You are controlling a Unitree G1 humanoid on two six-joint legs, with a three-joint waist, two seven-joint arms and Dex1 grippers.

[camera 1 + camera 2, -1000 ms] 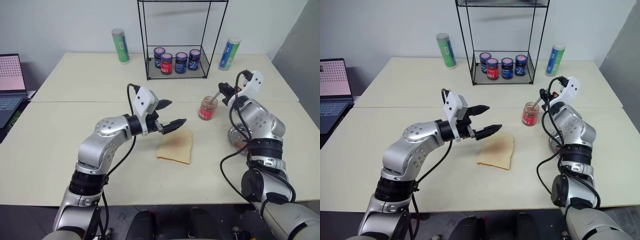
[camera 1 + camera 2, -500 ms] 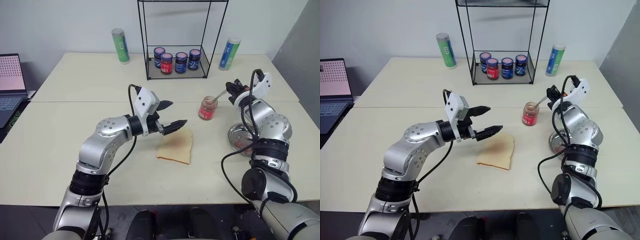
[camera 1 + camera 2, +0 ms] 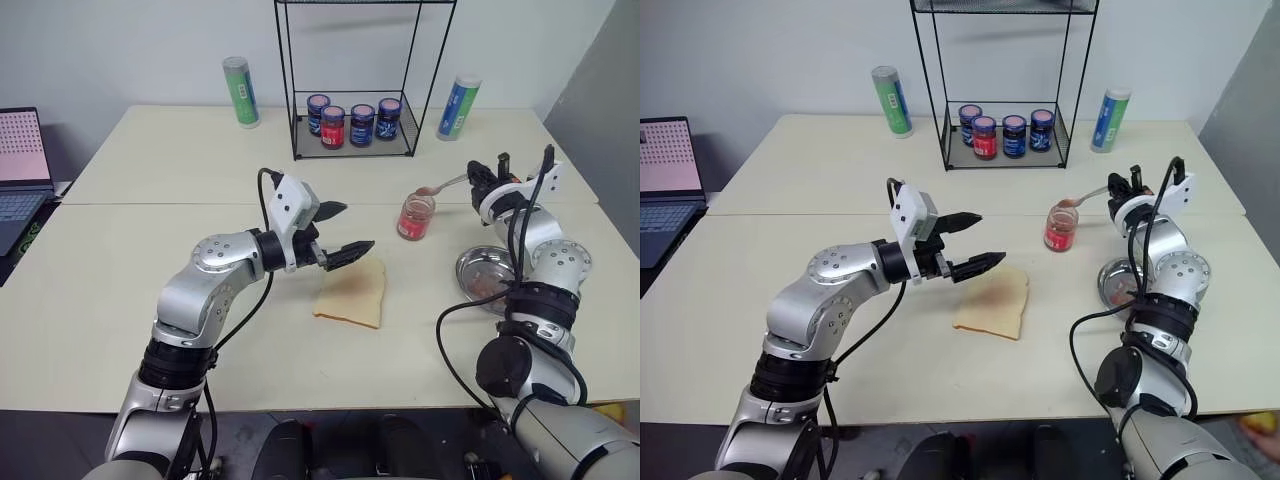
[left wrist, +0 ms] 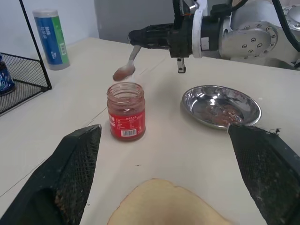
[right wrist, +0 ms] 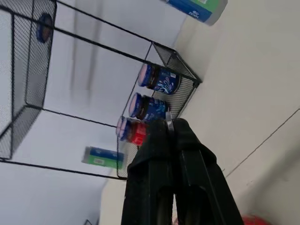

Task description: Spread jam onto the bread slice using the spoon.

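The right gripper [image 3: 482, 181] pinches the thin, slippery silver metal spoon [image 3: 447, 185] by its handle end; its bowl, apparently jam-loaded, needs level carrying. The left gripper [image 3: 340, 229] gapes empty.

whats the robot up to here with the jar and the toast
It is making jam toast. The right gripper is shut on the spoon, holding its jam-loaded bowl just above the open jam jar. The left gripper hangs open over the bread slice, which shows no jam yet. A round metal dish sits beside the jar.
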